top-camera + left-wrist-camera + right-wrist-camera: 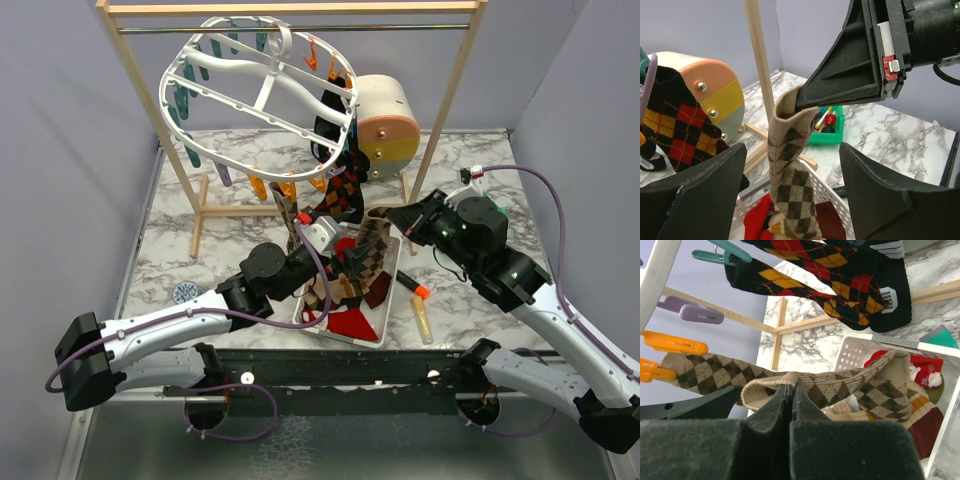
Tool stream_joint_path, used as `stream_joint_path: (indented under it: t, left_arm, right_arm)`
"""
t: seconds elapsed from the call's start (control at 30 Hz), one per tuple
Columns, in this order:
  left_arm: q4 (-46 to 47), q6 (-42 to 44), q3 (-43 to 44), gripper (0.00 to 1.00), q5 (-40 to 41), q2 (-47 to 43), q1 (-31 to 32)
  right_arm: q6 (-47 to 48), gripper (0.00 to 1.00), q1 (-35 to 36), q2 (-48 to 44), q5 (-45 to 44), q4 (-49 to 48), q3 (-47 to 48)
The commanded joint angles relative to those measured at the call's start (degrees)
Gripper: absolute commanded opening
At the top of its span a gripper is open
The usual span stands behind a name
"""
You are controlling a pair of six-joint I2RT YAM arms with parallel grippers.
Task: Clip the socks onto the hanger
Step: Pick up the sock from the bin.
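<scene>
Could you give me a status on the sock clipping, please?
Right gripper shut on tan argyle sock, at cuff, above basket. Left gripper open, jaws either side of it. Black-red sock clipped on hanger. No obstruction seen.

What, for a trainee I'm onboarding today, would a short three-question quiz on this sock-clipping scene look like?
1. True or false: the right gripper is shut on the tan argyle sock.
2. The left gripper is: A open; B shut on a red sock; C out of view.
3. Fill in: the tan sock's lower end hangs into the white ____.
Key: 1 true; 2 A; 3 basket.
</scene>
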State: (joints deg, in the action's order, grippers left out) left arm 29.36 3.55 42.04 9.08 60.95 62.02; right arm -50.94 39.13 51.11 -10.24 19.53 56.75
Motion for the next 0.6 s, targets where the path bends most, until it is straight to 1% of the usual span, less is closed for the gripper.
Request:
stream_joint_path:
  t: [0.0, 0.1, 0.37, 0.57]
  left_arm:
    - [2.4, 2.8, 1.9, 0.74, 2.2, 1.0, 0.3]
    - [3.0, 3.2, 2.3, 0.69, 2.2, 1.6, 0.3]
    - [5.9, 7.5, 3.0, 0.66, 1.7, 4.0, 0.3]
    - [6.9, 10.5, 3.0, 0.6, 3.2, 5.1, 0.5]
  right_arm:
    - [-0.4, 0.0, -0.1, 0.3, 0.5, -0.1, 1.5]
    - [-0.6, 0.01, -0.1, 0.5, 1.6, -0.4, 1.7]
    - [-2.1, 0.01, -0.1, 1.3, 5.4, -0.4, 2.7]
    - [-1.9, 0.0, -0.1, 1.3, 5.9, 0.0, 3.3]
